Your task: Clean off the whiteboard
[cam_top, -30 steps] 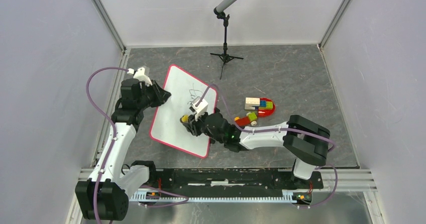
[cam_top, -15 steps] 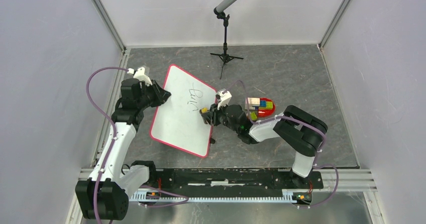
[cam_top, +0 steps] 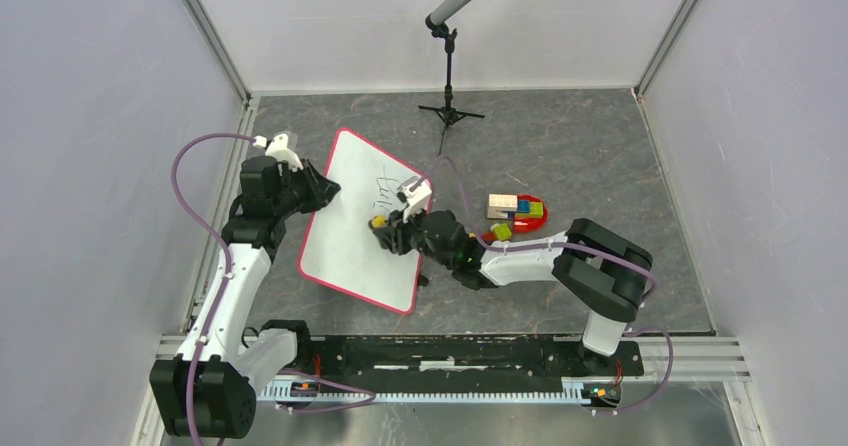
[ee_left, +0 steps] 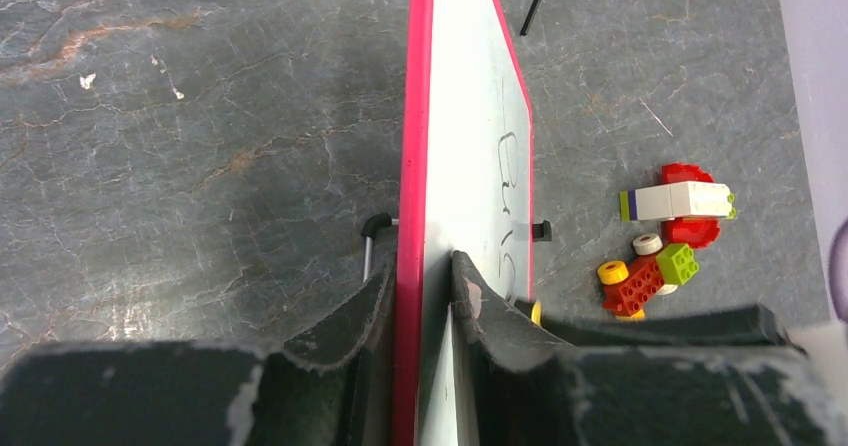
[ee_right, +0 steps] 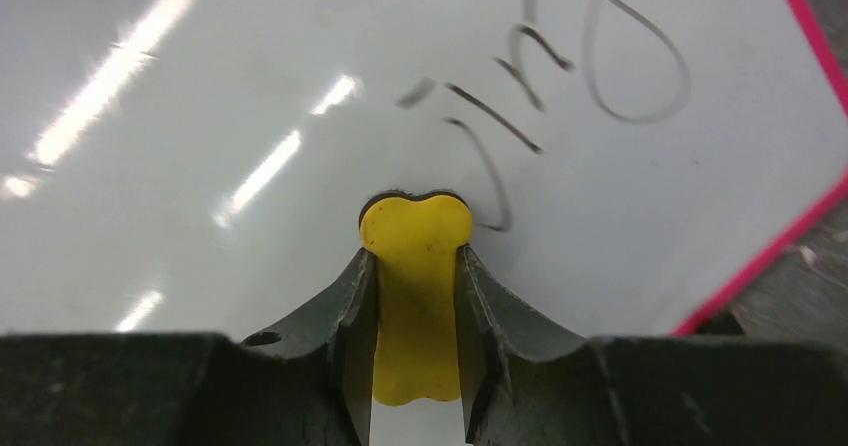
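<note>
The whiteboard [cam_top: 350,251] sits left of centre on the desk [cam_top: 560,146]. The left claw [ee_left: 424,271] is pinched on its pink frame at the board's 10 o'clock edge. The right claw [ee_right: 415,258] is clamped on a yellow eraser [ee_right: 415,226], pressed to the board at 6 o'clock of the black handwriting [ee_right: 495,118].

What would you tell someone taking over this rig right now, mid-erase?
Left gripper: jaws shut on the whiteboard at its pink-framed left edge.
Right gripper: jaws shut on a yellow eraser, set on the board face just beside the black handwriting.
Done: the near part of the board is bare.
Left: wipe the handwriting on the far part.
</note>
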